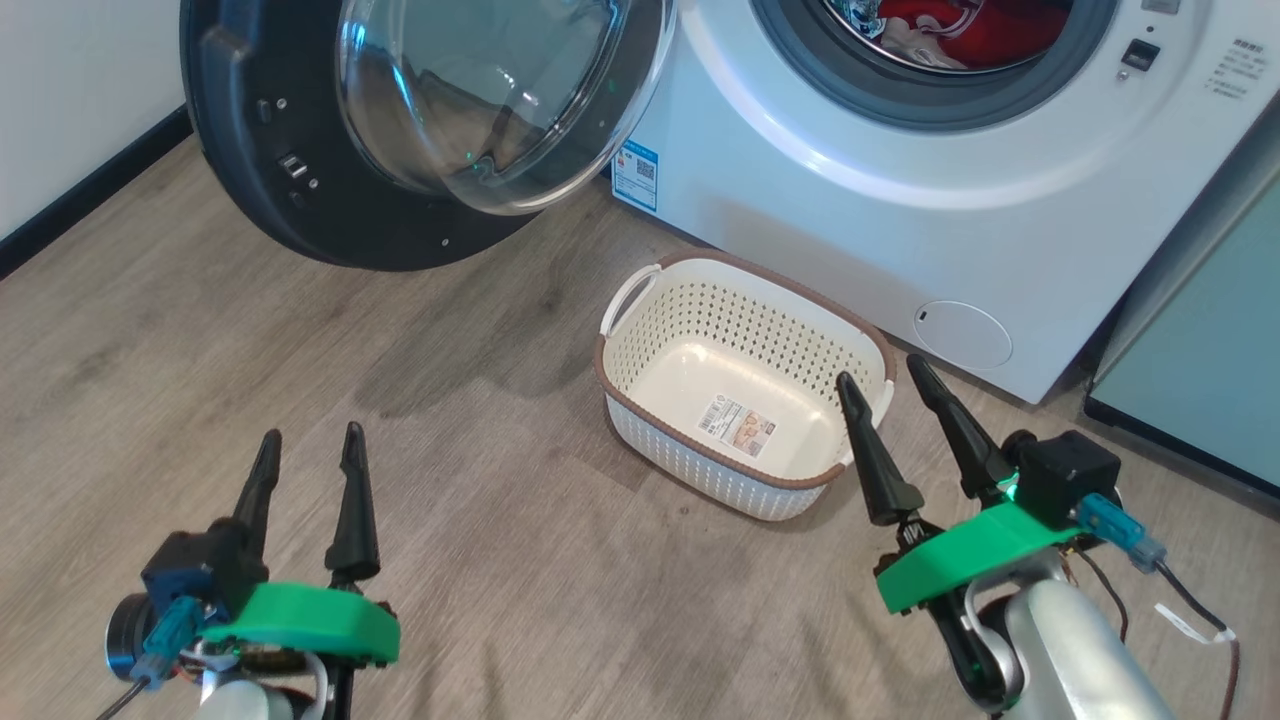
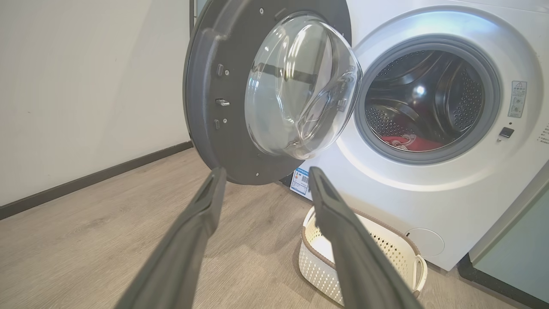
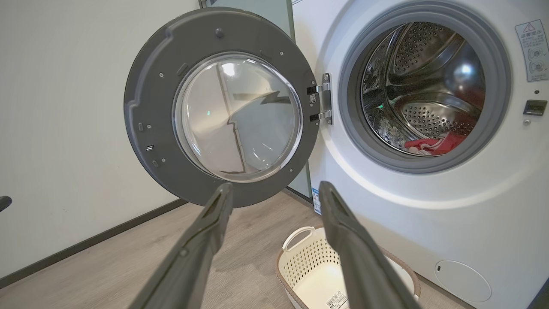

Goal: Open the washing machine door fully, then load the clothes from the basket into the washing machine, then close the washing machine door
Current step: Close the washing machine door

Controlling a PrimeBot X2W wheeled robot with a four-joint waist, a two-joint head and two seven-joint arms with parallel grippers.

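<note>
Finds the washing machine door [image 1: 250, 200] swung wide open, hinged at the left of the washing machine [image 1: 850, 230]. Spots the red-and-white clothes [image 1: 1000, 25] low in the steel drum [image 3: 424, 64]. Notes the basket [image 1: 720, 320] on the wood floor [image 1: 300, 380] just before the machine, label sticker [image 1: 738, 425] showing on its base. Holds the left gripper [image 1: 312, 432] spread over the floor. Holds the right gripper [image 1: 880, 369] spread, fingertips above the basket's near right corner.

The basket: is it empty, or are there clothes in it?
Empty. The basket shows its bare base and label sticker with nothing on them; the red clothes lie inside the washing machine.
</note>
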